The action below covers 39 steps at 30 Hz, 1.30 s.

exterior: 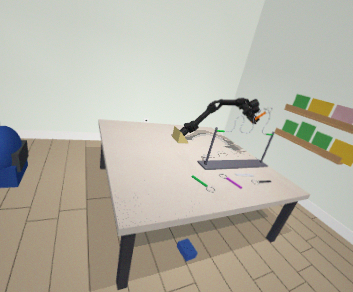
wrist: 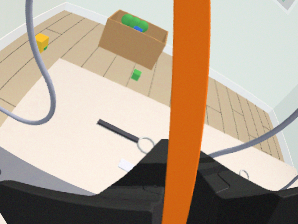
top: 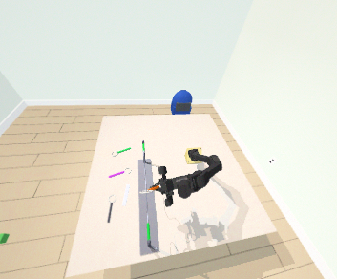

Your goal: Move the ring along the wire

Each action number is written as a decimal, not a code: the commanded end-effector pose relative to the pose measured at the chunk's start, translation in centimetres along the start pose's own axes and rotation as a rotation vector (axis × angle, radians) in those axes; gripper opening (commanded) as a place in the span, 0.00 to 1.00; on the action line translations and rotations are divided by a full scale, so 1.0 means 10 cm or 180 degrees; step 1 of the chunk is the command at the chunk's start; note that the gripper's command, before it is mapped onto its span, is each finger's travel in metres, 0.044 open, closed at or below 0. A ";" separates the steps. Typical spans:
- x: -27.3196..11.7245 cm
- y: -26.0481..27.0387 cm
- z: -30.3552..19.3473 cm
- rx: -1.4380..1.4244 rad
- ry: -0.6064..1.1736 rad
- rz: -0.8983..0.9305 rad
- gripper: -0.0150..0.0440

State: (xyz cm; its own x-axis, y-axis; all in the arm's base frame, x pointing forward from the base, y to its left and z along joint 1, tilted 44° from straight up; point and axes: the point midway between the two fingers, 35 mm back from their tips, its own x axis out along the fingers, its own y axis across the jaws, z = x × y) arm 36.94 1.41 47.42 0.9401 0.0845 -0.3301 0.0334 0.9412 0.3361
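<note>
The orange handle [top: 154, 188] [exterior: 260, 116] [wrist: 191, 100] is clamped in my gripper [top: 159, 186] [exterior: 255, 119], which is shut on it high above the dark base [exterior: 232, 165]. The ring shows nearly edge-on at the wire in the top view; it is out of the wrist view. Whether it touches the thin grey wire [wrist: 52, 95] is too small to tell. One green part [top: 148, 231] [exterior: 269, 134] is by the near post [top: 150, 245] [exterior: 266, 148]. The other green part [top: 143, 146] [exterior: 220, 131] is by the far post [top: 144, 157] [exterior: 211, 146].
Grey wire bends pass on both sides of the handle in the wrist view. On the table [top: 183, 129] lie a green-handled ring tool [top: 124, 150] [exterior: 199, 181], a magenta one [top: 116, 174] [exterior: 234, 183], a dark one [top: 110, 212] [wrist: 117, 131] and a white strip [top: 126, 195].
</note>
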 end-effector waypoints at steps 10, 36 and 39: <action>0.02 0.05 -0.02 0.0488 -0.0041 0.0227 0.00; 0.02 0.16 0.01 0.1422 -0.0164 0.0656 0.00; 0.02 0.17 0.02 0.1530 -0.0179 0.0705 0.00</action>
State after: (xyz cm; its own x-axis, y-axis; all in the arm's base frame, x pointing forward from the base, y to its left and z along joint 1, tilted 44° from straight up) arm 37.21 2.85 48.26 0.9594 0.2234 -0.1725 -0.0261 0.6786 0.7341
